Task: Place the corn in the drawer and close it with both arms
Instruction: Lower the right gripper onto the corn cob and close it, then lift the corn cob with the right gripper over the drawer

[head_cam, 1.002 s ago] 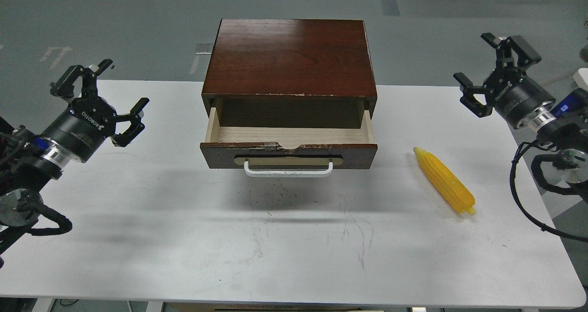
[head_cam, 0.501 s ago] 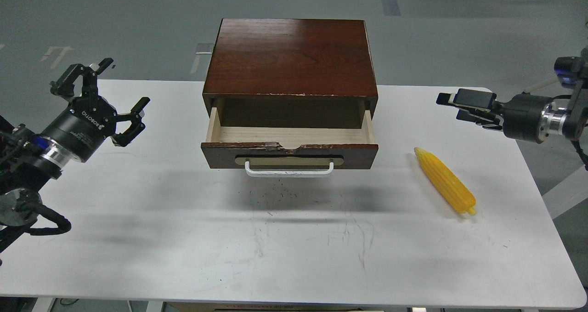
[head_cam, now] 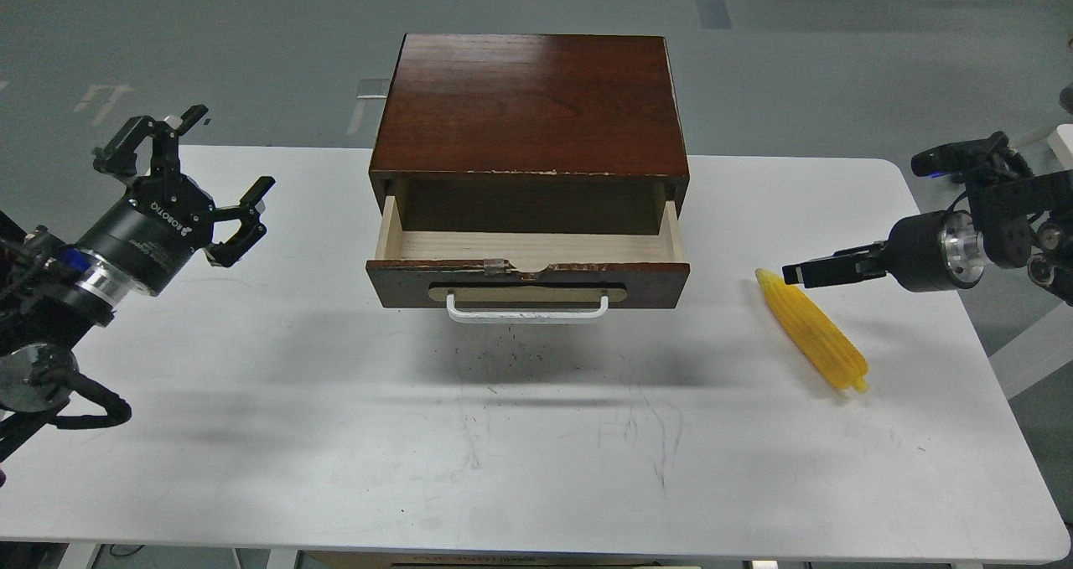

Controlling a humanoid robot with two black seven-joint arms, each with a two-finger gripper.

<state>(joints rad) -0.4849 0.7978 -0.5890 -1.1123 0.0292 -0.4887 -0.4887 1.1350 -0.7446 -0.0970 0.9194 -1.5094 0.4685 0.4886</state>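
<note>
The yellow corn [head_cam: 811, 331] lies on the white table [head_cam: 335, 435], right of the drawer, tapered end pointing away from me. The drawer [head_cam: 528, 247] is pulled open; its pale wood inside holds nothing, and its dark front carries a white bar handle [head_cam: 526, 311]. My right gripper [head_cam: 795, 274] hovers just beside the corn's tapered tip, pointing left and seen edge-on, so its fingers cannot be told apart. My left gripper [head_cam: 231, 150] is open and empty, raised over the table's far left, well apart from the drawer.
The dark brown cabinet [head_cam: 528, 100] that holds the drawer stands at the table's back middle. The table's right edge runs close to the corn. My right arm's wrist and cables [head_cam: 997, 234] hang over that edge.
My right gripper has swung down and to the left, turning from a raised, spread pose to an edge-on pose close to the corn's tip. The left arm, corn and drawer have not moved.
</note>
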